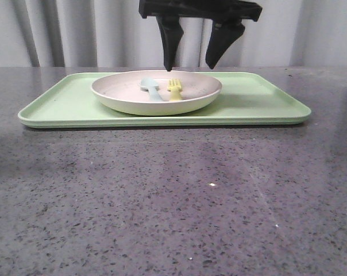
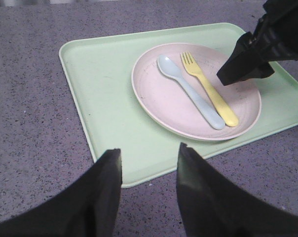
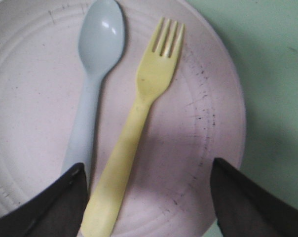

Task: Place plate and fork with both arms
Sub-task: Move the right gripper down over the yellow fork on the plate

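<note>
The pale pink plate point(image 1: 123, 99) sits on a light green tray point(image 1: 259, 104). The yellow fork point(image 1: 175, 89) lies inside it, beside a pale blue spoon point(image 1: 151, 88). My right gripper point(image 1: 189, 67) hangs open just above the plate's far side. In the right wrist view this gripper point(image 3: 146, 165) is empty, and its spread jaws straddle the handle end of the fork point(image 3: 139, 118) on the plate point(image 3: 203, 123). My left gripper point(image 2: 149, 149) is open and empty, over the tray's corner point(image 2: 109, 98), apart from the plate point(image 2: 159, 98) and the fork point(image 2: 210, 91). It is out of the front view.
The spoon point(image 2: 188, 91) lies parallel to the fork, touching or nearly touching its handle. A finger point(image 2: 245, 57) of the right gripper hangs over the plate's edge in the left wrist view. The tray stands on a dark speckled table point(image 1: 173, 201), with a grey curtain behind.
</note>
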Available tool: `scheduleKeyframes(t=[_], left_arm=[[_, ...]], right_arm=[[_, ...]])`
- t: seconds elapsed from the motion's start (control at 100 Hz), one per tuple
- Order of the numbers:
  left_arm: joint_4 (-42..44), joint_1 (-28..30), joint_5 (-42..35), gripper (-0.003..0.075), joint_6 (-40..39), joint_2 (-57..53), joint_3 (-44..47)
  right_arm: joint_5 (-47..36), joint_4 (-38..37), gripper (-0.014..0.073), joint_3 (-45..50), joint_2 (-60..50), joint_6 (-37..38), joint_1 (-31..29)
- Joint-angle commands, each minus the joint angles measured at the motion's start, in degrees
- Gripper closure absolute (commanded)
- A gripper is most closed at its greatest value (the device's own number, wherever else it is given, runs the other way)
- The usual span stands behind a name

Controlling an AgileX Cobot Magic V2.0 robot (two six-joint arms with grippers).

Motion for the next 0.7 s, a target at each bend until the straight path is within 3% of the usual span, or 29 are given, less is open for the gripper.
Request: scheduleKeyframes(t=[0.0, 0.69], left_arm=[[-1.2, -0.4, -3.8, 0.0447, -0.7, -0.7, -1.6], [-2.2, -0.4, -3.8, 0.0447, -0.7, -0.7, -1.6]], right_arm=[[-1.5, -0.7, 0.0065, -2.1, -2.1, 0.2, 0.1], [-2.6, 0.0, 0.0065, -2.1, 0.4, 0.2, 0.1]])
